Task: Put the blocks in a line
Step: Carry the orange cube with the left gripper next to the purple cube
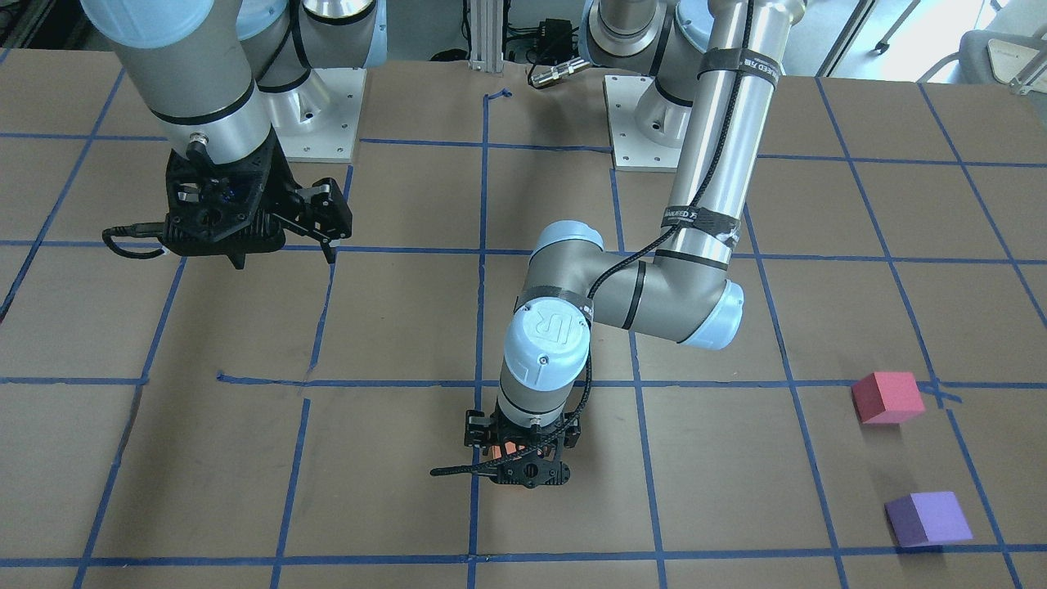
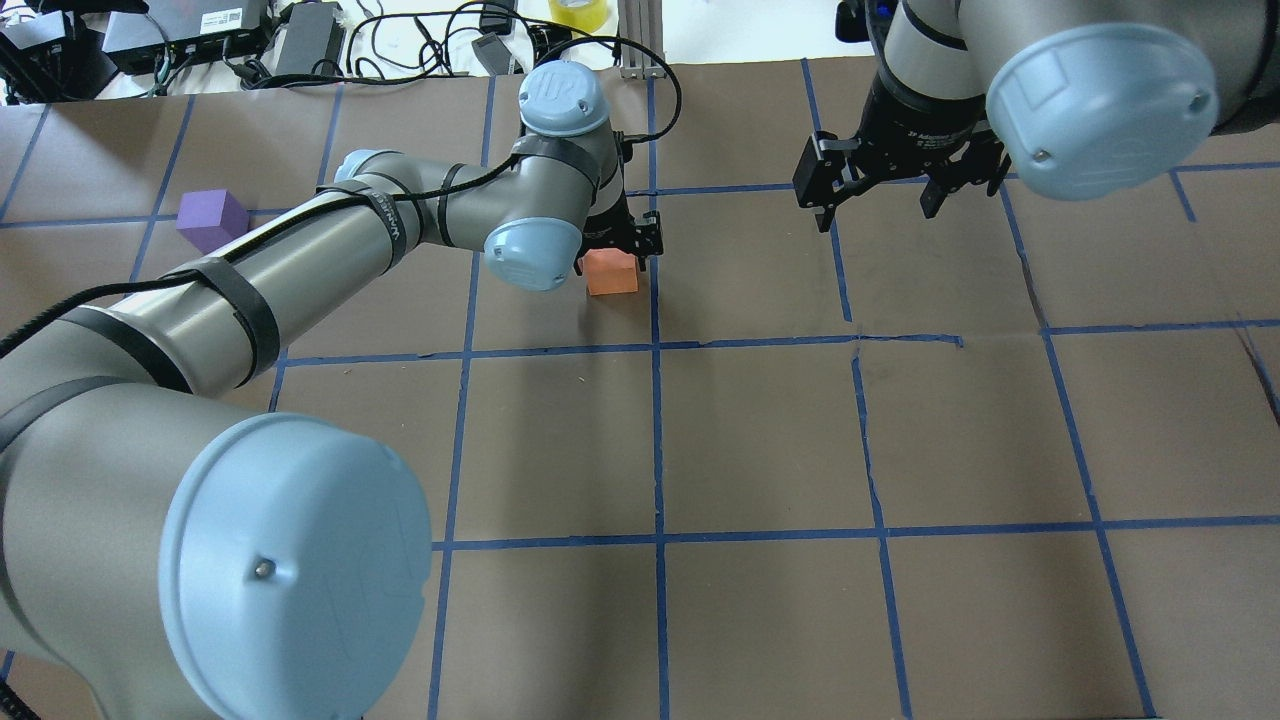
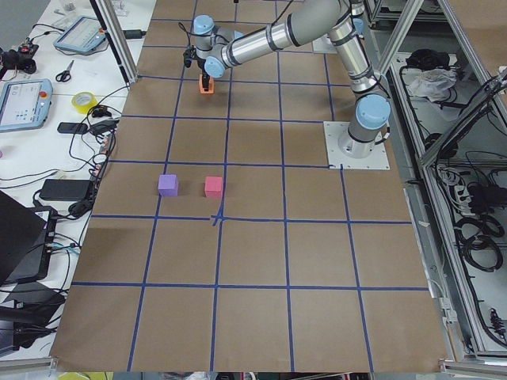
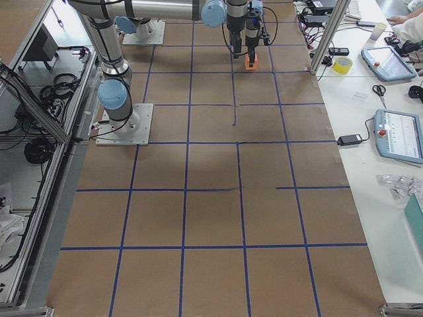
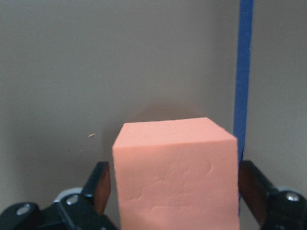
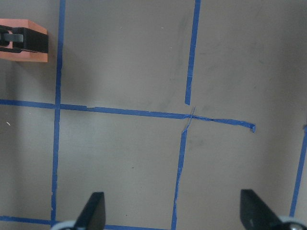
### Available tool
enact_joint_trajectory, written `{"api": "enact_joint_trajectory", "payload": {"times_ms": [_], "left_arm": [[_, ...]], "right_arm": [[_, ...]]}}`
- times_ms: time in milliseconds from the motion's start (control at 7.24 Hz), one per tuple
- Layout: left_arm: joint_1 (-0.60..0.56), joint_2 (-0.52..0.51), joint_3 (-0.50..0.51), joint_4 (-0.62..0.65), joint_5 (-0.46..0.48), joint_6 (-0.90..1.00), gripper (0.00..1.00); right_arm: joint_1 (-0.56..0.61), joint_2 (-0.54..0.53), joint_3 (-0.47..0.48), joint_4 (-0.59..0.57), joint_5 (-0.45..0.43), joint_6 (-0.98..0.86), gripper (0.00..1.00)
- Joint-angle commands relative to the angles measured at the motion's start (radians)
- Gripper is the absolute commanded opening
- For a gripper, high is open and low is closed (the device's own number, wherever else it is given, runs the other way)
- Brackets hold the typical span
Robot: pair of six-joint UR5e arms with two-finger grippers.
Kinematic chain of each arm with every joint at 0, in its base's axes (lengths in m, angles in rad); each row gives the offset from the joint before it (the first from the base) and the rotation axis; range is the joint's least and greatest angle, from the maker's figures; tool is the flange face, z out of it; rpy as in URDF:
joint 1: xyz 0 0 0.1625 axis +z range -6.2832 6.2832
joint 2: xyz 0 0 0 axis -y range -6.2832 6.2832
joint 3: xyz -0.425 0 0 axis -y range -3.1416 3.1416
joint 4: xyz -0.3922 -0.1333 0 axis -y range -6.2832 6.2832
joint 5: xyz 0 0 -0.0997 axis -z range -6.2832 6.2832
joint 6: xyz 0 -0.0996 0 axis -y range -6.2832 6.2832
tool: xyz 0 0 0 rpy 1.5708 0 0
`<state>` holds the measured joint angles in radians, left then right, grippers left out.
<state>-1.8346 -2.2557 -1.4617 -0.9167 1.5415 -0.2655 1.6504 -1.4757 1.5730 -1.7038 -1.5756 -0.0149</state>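
Observation:
The orange block (image 2: 611, 272) rests on the brown table beside a blue tape line, far from the other two. My left gripper (image 2: 618, 240) is down around it, open, with one finger close to each side; the left wrist view shows the block (image 5: 175, 177) filling the gap between the fingers (image 5: 100, 189). The pinkish-red block (image 1: 887, 397) and the purple block (image 1: 928, 519) sit side by side far to my left. My right gripper (image 1: 285, 255) hangs open and empty above the table, away from all blocks.
The table is brown paper with a blue tape grid (image 1: 483, 245). The two arm bases (image 1: 327, 114) stand at the robot's edge. Cables and devices (image 2: 300, 40) lie past the far edge of the table.

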Motion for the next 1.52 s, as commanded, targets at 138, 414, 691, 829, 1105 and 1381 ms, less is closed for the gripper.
{"api": "enact_joint_trajectory", "payload": {"times_ms": [138,414,691,829,1105,1381], "left_arm": [[0.0,0.014,0.001,-0.005,0.002,-0.001,0.21],[0.011,0.063,0.007,-0.025,0.058,0.002,0.18],[0.174,0.105,0.001,-0.083,0.049,0.041,0.07],[0.313,0.128,-0.003,-0.105,0.054,0.171,0.0],[0.424,0.159,-0.011,-0.163,0.157,0.253,0.0],[0.603,0.121,0.001,-0.189,0.169,0.412,0.0]], "right_arm": [[0.003,0.002,0.016,0.012,-0.001,0.001,1.0],[0.005,0.0,0.019,0.018,0.002,0.001,1.0],[0.005,0.002,0.018,0.018,-0.009,0.0,1.0],[0.005,0.003,0.019,0.018,-0.007,0.001,1.0],[0.005,0.003,0.019,0.018,-0.012,0.001,1.0],[0.005,0.003,0.018,0.018,-0.009,0.0,1.0]]}}
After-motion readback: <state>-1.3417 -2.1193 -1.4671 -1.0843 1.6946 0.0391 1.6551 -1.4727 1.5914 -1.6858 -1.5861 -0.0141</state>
